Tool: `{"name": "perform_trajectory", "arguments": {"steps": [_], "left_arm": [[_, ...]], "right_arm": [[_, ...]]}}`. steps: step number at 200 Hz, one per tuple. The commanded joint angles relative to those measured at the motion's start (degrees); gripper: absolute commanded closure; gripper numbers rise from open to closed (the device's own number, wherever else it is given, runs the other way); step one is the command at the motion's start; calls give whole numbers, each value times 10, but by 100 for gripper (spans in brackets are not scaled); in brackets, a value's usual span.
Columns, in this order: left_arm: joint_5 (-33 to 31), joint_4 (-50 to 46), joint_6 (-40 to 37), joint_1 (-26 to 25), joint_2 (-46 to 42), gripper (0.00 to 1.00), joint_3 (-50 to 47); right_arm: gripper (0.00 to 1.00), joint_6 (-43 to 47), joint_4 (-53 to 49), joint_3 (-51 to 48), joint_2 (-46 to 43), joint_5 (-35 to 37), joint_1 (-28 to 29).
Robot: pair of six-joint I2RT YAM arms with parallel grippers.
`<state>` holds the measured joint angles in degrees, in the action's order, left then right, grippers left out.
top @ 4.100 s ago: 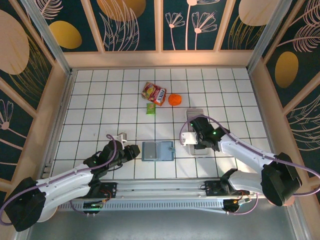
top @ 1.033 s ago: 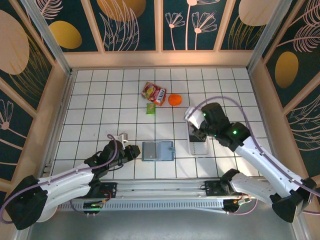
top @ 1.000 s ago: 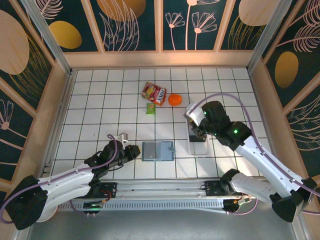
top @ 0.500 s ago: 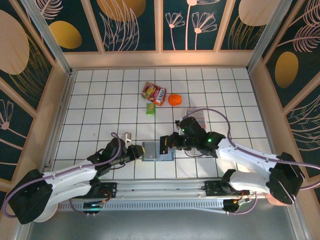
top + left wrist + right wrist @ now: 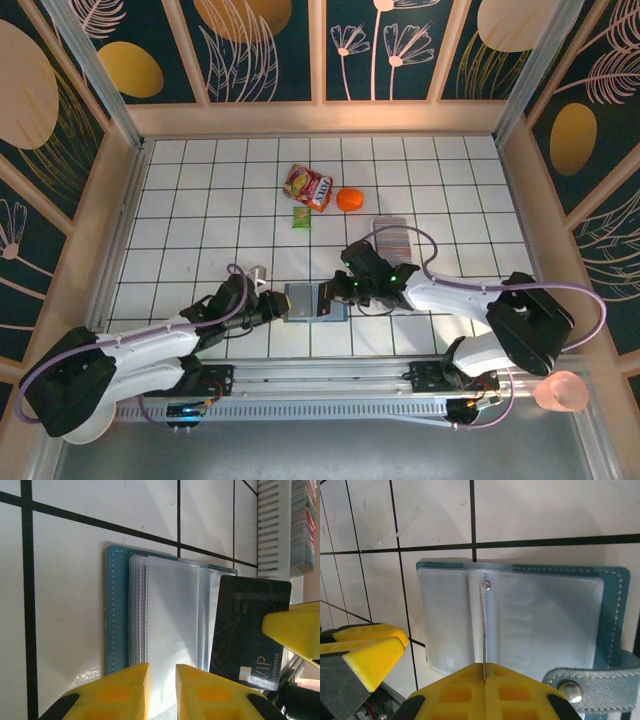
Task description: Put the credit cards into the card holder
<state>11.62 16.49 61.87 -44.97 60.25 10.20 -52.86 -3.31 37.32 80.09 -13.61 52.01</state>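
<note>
The card holder (image 5: 303, 301), a teal wallet, lies open on the tiles with its clear sleeves (image 5: 170, 610) facing up. My right gripper (image 5: 327, 297) is shut on a dark credit card (image 5: 247, 630), which stands on edge (image 5: 483, 625) over the fold between the sleeves (image 5: 545, 625). My left gripper (image 5: 274, 304) hovers at the wallet's left edge. Its yellow fingers (image 5: 120, 690) stand a narrow gap apart, with a clear sleeve showing in that gap. More credit cards (image 5: 391, 230) are stacked in the clear tray (image 5: 272, 530).
A red snack packet (image 5: 308, 186), an orange ball (image 5: 349, 199) and a small green packet (image 5: 301, 217) lie further back. The long clear tray (image 5: 393, 243) sits just right of the wallet. A pink cup (image 5: 560, 392) stands off the table, at the front right.
My right arm has swung from the tray down and left to the wallet, carrying the dark card. The left gripper has shifted only slightly at the wallet's left edge.
</note>
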Motion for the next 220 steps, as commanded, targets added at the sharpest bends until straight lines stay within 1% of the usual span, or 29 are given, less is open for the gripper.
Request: {"name": "perform_trajectory", "arguments": {"steps": [1, 15, 38, 78, 118, 160, 220], "left_arm": [[8, 7, -3, -1, 7, 81, 14], [8, 7, -6, -1, 9, 81, 14], [8, 7, -6, -1, 17, 86, 14], [9, 13, -6, -2, 29, 88, 16], [8, 16, -4, -1, 30, 88, 13], [6, 16, -4, -2, 31, 89, 11], [10, 21, -6, -2, 40, 89, 11]], "right_arm": [[100, 9, 32, 17, 13, 0, 3], [100, 6, 40, 15, 18, -4, 2], [100, 7, 39, 15, 22, 2, 3], [100, 4, 60, 11, 38, -16, 3], [100, -2, 69, 1, 44, -23, 3], [100, -3, 57, -7, 41, -10, 4], [100, -11, 58, -11, 51, -22, 5]]}}
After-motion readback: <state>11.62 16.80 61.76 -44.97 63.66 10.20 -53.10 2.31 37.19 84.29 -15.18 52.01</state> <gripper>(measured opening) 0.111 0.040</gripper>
